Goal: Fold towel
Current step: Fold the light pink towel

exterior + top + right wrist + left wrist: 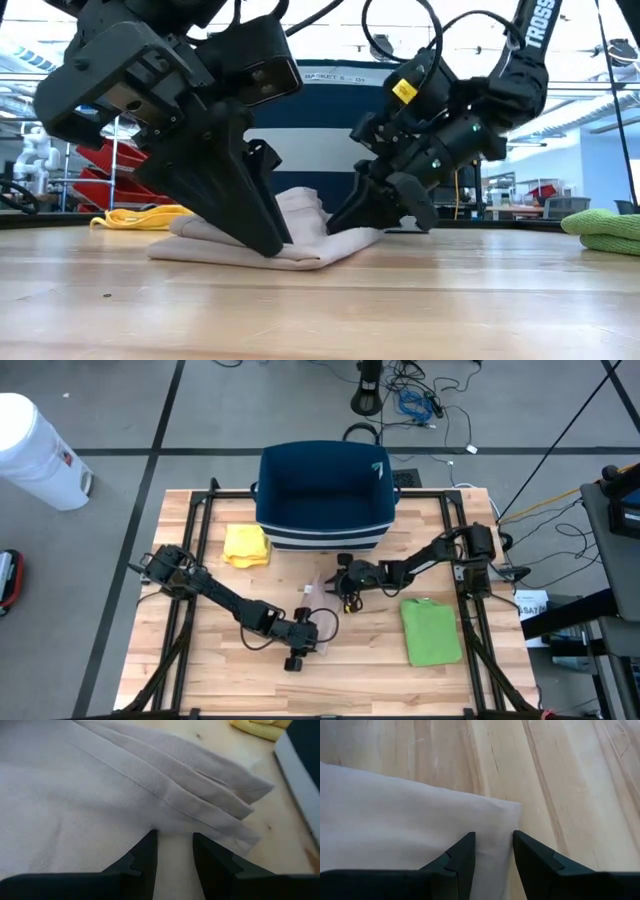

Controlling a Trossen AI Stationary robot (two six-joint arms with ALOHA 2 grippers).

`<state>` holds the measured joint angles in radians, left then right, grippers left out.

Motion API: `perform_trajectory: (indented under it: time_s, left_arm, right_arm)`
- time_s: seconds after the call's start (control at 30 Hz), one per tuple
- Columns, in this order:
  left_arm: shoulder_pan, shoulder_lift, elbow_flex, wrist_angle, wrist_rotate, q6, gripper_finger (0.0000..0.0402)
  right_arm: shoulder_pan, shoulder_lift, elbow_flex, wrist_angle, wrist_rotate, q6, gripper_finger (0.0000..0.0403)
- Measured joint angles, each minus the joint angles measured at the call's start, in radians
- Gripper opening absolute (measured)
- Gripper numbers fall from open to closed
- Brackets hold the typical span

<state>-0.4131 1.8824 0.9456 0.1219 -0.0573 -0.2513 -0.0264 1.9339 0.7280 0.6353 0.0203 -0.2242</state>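
Towel (300, 238) sits mid-table, just toward six o'clock of the blue basket (325, 495), already doubled over: my right wrist view shows several stacked layers with hems lined up, so I judge at least one fold done. Left gripper (494, 852) is part open at a corner of the cloth at the towel's seven o'clock side; right gripper (175, 850) is part open near an edge at its two o'clock side. Both are down at the wood. What's left, I reckon, is another fold. Yellow cloth (246, 545) and green cloth (431, 630) lie apart, untouched.
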Motion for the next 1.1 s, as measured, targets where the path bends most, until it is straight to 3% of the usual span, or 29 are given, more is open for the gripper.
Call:
perform_trajectory:
  time_s: [0.27, 0.4, 0.53, 0.67, 0.87, 1.1]
  left_arm:
    - [-0.041, -0.050, 0.001, -0.018, -0.045, 0.051, 0.0137]
    - [-0.053, -0.113, 0.001, -0.044, -0.101, 0.055, 0.0137]
    - [-0.048, -0.132, 0.003, -0.141, -0.050, -0.029, 0.0137]
    - [-0.032, -0.100, 0.001, -0.205, 0.028, -0.103, 0.0137]
    - [-0.003, -0.075, 0.001, -0.271, 0.021, -0.105, 0.0137]
    - [0.017, -0.076, 0.005, -0.345, -0.014, 0.001, 0.0137]
  right_arm:
    - [0.028, -0.164, 0.000, -0.166, 0.024, -0.081, 0.0111]
    - [0.027, -0.185, 0.000, -0.278, -0.056, -0.139, 0.0111]
    - [0.023, -0.175, 0.000, -0.347, -0.084, -0.152, 0.0111]
    - [0.028, -0.175, 0.000, -0.384, -0.087, -0.116, 0.0111]
    - [0.062, -0.177, 0.000, -0.438, -0.113, 0.023, 0.0111]
    - [0.184, -0.179, 0.001, -0.469, -0.231, 0.206, 0.0111]
